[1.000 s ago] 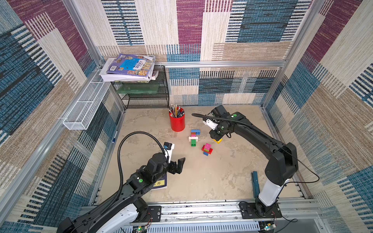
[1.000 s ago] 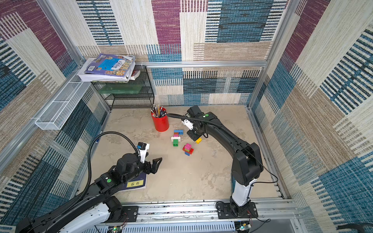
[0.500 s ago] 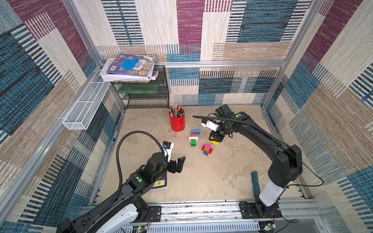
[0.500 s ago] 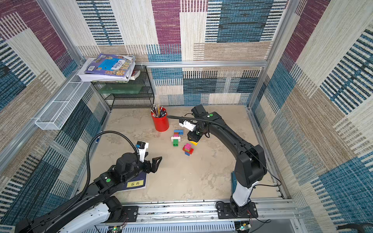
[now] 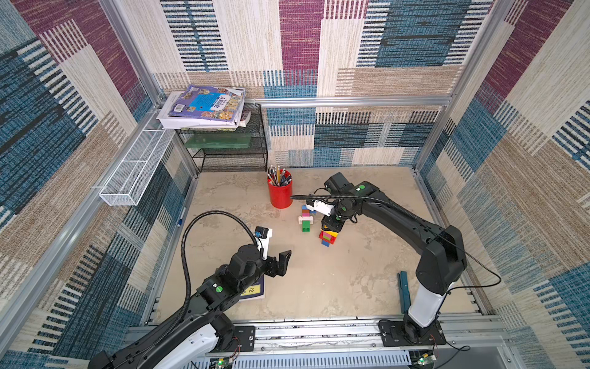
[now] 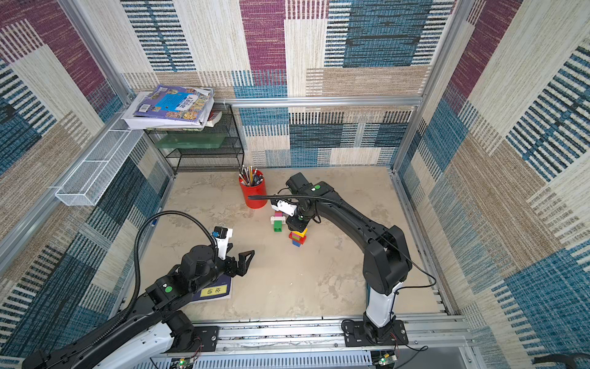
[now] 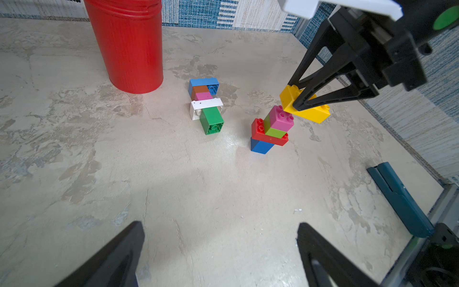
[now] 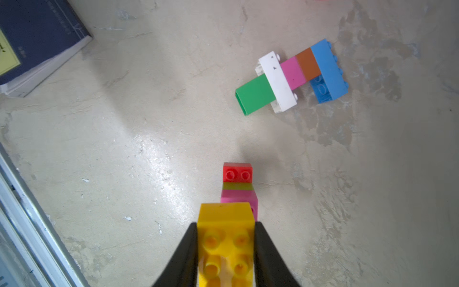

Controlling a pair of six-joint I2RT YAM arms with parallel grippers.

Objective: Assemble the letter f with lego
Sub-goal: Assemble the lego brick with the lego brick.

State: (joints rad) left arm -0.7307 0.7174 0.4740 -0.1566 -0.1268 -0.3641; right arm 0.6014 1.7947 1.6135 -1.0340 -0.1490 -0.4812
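My right gripper (image 8: pixel 226 225) is shut on a yellow lego brick (image 8: pixel 226 213), studs facing the wrist camera. It holds the brick tilted a little above the top of a small upright stack (image 5: pixel 328 239): pink (image 7: pixel 279 120), lime, red (image 7: pixel 258 129) and blue (image 7: pixel 260 146). In the left wrist view the yellow brick (image 7: pixel 310 111) overlaps the pink brick's top edge. A second lego piece lies flat beside the stack (image 5: pixel 306 219): green (image 7: pixel 212 120), white (image 7: pixel 206 105), pink, brown, blue. My left gripper (image 7: pixel 220 225) is open and empty, hovering over bare table nearer the front (image 5: pixel 281 263).
A red pencil cup (image 5: pixel 280 191) stands just behind the lying piece. A dark blue book (image 5: pixel 252 290) lies under my left arm. A teal tool (image 5: pixel 404 290) lies at the front right. A black wire shelf (image 5: pixel 230 150) with books fills the back left corner.
My right gripper has carried the yellow brick forward from beside the lying piece to above the upright stack. The left arm has barely moved.
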